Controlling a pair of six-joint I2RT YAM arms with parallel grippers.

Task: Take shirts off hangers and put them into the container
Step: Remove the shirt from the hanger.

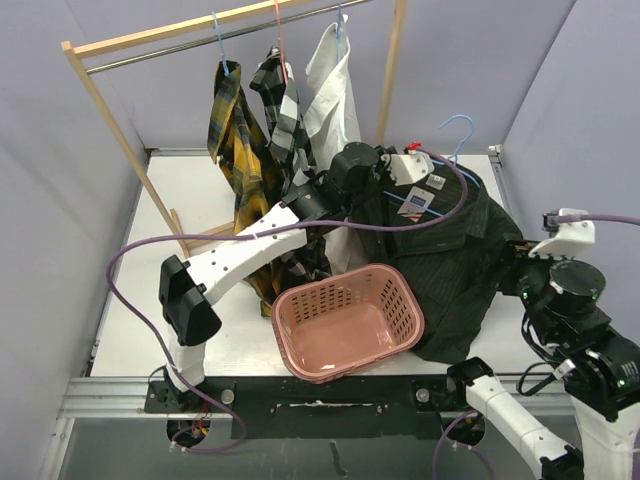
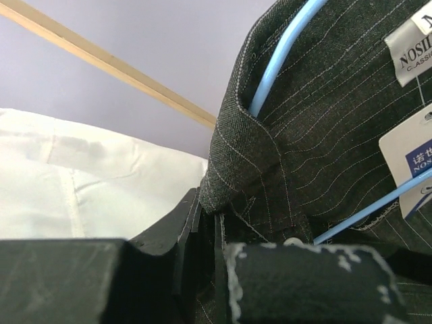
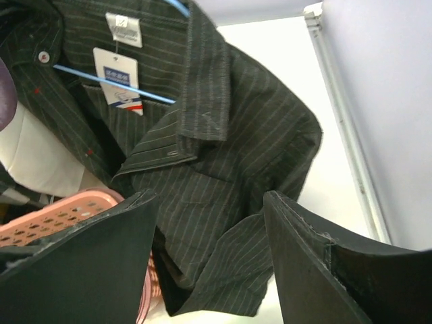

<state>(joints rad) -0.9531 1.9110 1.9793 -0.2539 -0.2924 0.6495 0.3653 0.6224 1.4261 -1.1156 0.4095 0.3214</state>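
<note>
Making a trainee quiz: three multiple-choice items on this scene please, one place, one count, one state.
1. Where is the black shirt? A hanging up; B on the table beside the basket; C in the basket.
2. How many shirts hang on the rail? A one; B four; C three.
3. The right gripper is: A open; B shut on the shirt; C shut on the basket.
Key: B, it lies spread on the table; C, plaid, check, white; A, jaws apart, nothing between.
</note>
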